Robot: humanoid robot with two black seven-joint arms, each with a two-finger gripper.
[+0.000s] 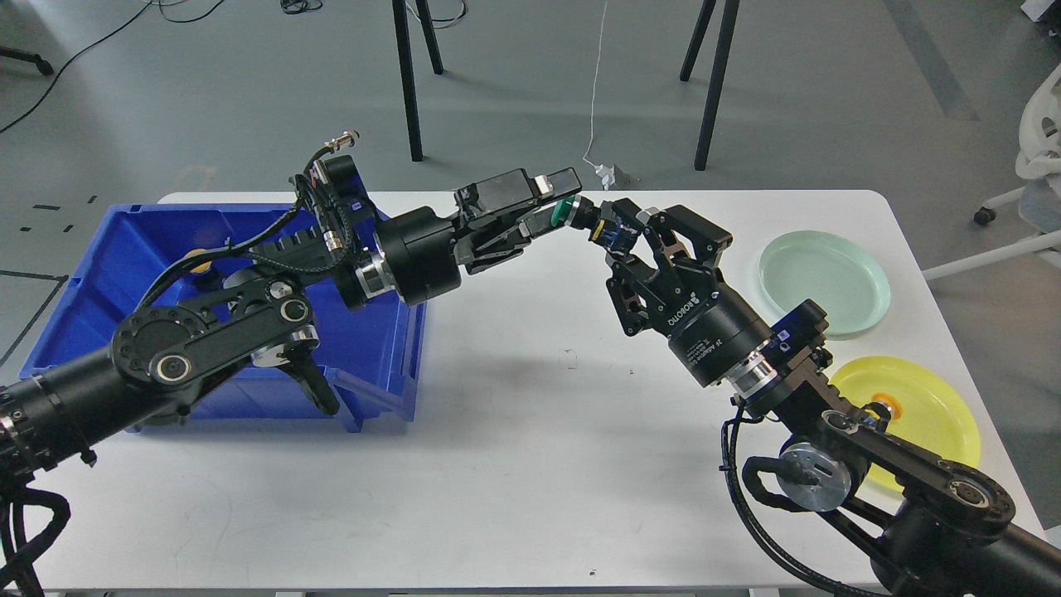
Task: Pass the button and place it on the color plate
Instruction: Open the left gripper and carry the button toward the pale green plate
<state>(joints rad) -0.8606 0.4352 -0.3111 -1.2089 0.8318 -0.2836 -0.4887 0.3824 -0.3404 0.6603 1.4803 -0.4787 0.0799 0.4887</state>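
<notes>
Above the middle of the frame, the two tools meet over the white table (514, 431). The left tool (551, 203) reaches in from the left, its two fingers spread apart, one above and one below the green cap of the button (566, 213); whether either finger presses on the cap cannot be told. The right tool (617, 222) comes up from the lower right, and its fingers are closed on the dark rear body of the same button, at the end away from the green cap. The button thus sits in the air between both tools, held clear of the table surface, just above centre of the frame.

Behind the left arm, at the left of the frame, a blue bin (377, 348) rests on the table; the arm hides much of its inside, though an orange-capped item (199, 261) shows near its far left wall.

To the right of the right tool, near the table's right edge, lie two plates. The pale green plate (825, 282) is at the right of the frame, well apart from the button. Below it in the frame lies the yellow plate (920, 406), partly covered by the right arm, with a small orange button (883, 410) lying on it beside the arm.
</notes>
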